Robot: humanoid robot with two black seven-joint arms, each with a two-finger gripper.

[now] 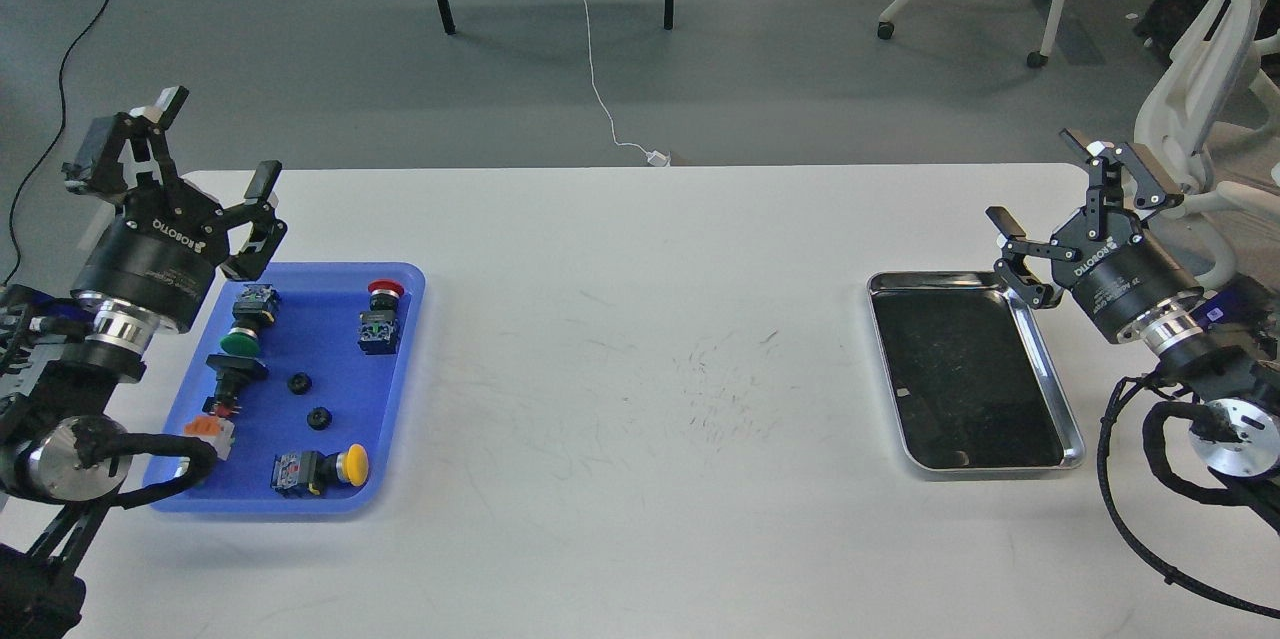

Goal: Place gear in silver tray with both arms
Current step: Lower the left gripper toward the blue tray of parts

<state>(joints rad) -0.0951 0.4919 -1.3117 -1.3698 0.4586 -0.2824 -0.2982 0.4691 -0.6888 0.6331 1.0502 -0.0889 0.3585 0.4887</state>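
On the white worktop (640, 339), far right: silver tray (1040, 359), floor bare, nothing in it. Far left: blue tray (405, 369) holding push-button switches — green (240, 341), red (383, 291), yellow (352, 465) — and two small black toothed discs, gear (298, 383) and a second one (319, 418) just nearer; these look like the task's parts, though too small to be sure.

Left gripper (210, 144) hovers over the blue tray's far left corner, fingers spread wide, holding nothing. Right gripper (1050, 184) hangs by the silver tray's far right corner, fingers also wide apart and empty.

Judgement: task at its start, no pick made. Next move falls to the left arm: drop onto a gear between the switches, close on it cleanly. Trays are well apart, so a hand-over mid-worktop to the right arm seems likely.
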